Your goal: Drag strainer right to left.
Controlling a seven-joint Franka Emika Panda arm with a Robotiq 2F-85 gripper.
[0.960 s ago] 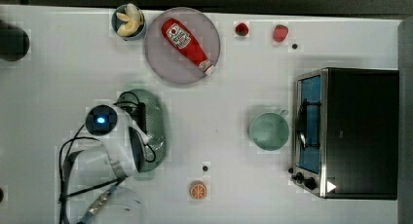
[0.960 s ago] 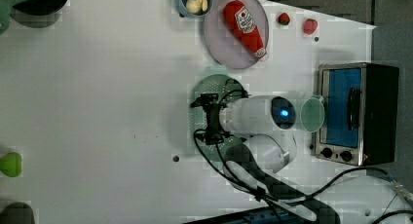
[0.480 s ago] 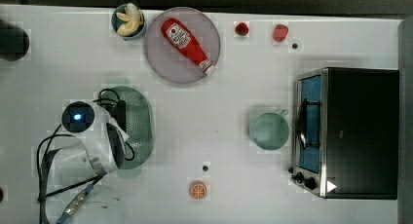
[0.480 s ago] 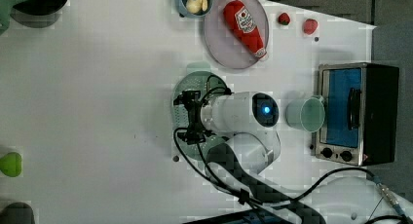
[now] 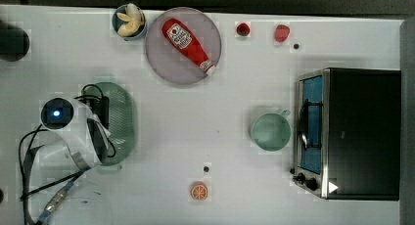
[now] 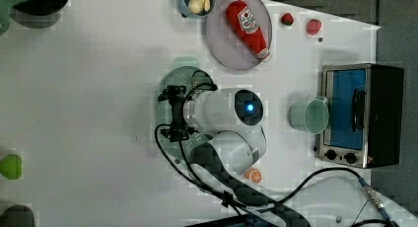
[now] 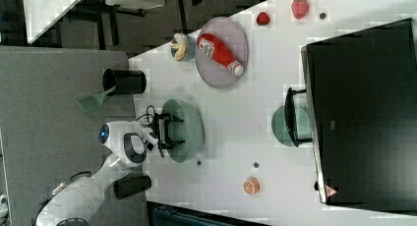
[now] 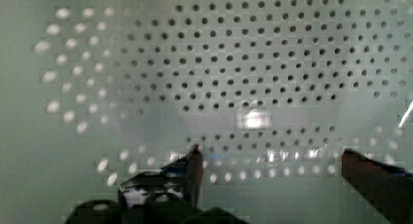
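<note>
One arm bends over the strainer at the top view's left, far from the cup. Left view: the arm reaches from the lower edge, its gripper above the strainer's bowl. Right view: the fingers stand spread wide inside the strainer. Wrist view: both fingertips sit apart against the perforated bowl, pinching nothing.

Bare white table on the top view's right of the strainer, unobstructed.
</note>
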